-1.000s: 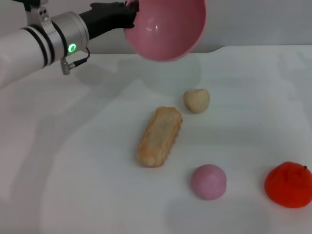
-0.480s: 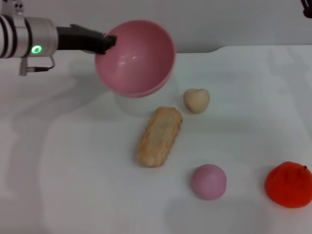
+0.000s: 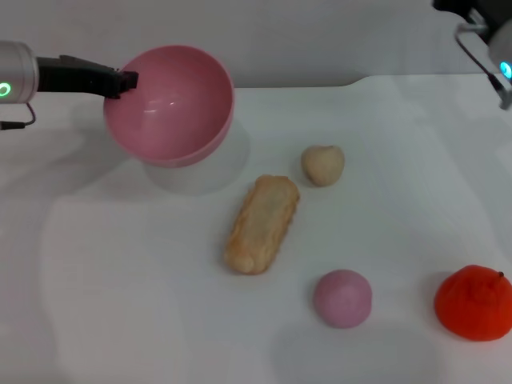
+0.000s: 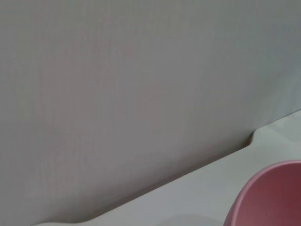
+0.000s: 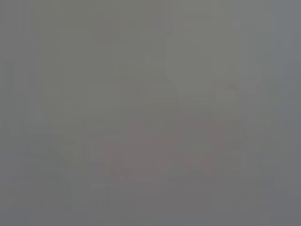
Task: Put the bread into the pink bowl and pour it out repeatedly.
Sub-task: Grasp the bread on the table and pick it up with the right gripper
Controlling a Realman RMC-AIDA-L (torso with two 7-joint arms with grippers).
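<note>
- Right arm [image 3: 484, 36] is cut off at the far corner; its claw is out of sight.
- Left gripper [image 3: 124, 81] clamps the pink bowl [image 3: 172, 108] by its rim, lower and farther left than a second ago.
- The bread [image 3: 262, 223] lies on the table [image 3: 120, 304], right of and nearer than the claw.

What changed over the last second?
The left gripper, clamped on the pink bowl's rim, carried it down and toward the robot's left, the bowl empty and its open side still tilted toward the camera. The right arm has come into view at the far right. The bread, bun, ball and red toy stayed put.
</note>
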